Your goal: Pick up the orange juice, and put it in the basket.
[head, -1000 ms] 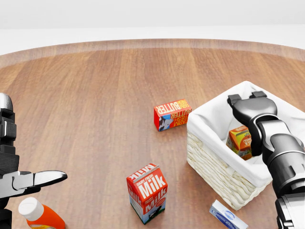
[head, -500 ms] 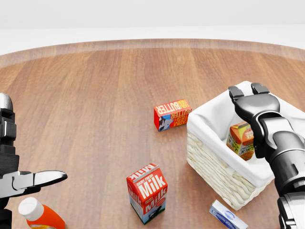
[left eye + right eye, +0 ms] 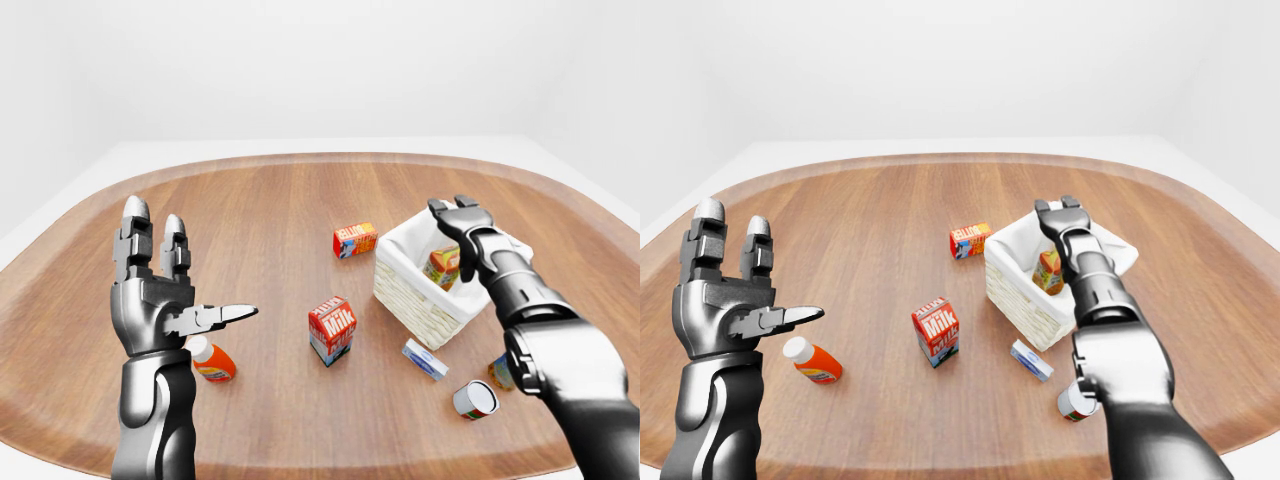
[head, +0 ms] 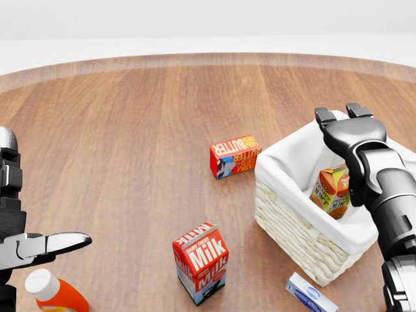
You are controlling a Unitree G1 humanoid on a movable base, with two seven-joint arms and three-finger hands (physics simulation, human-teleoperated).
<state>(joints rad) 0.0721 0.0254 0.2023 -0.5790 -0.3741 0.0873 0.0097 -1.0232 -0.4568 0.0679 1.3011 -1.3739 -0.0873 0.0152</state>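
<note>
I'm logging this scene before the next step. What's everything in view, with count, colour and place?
Table: 1, brown wood, fills the views.
Basket: 1, white wicker with white liner, right in head view.
Orange juice: 1, orange carton, inside the basket, tilted.
Butter: 1, red-orange box, left of the basket.
Milk: 1, red and white carton, bottom centre.
Bottle: 1, orange with white cap, lying near the left hand.
Small box: 1, white and blue, below the basket.
Cans: 2, lower right.
Left hand: 1, grey, open, raised at left.
Right hand: 1, dark, open, over the basket.

glossy grey segmented arms, black-jointed three-finger left hand (image 3: 165, 290).
</note>
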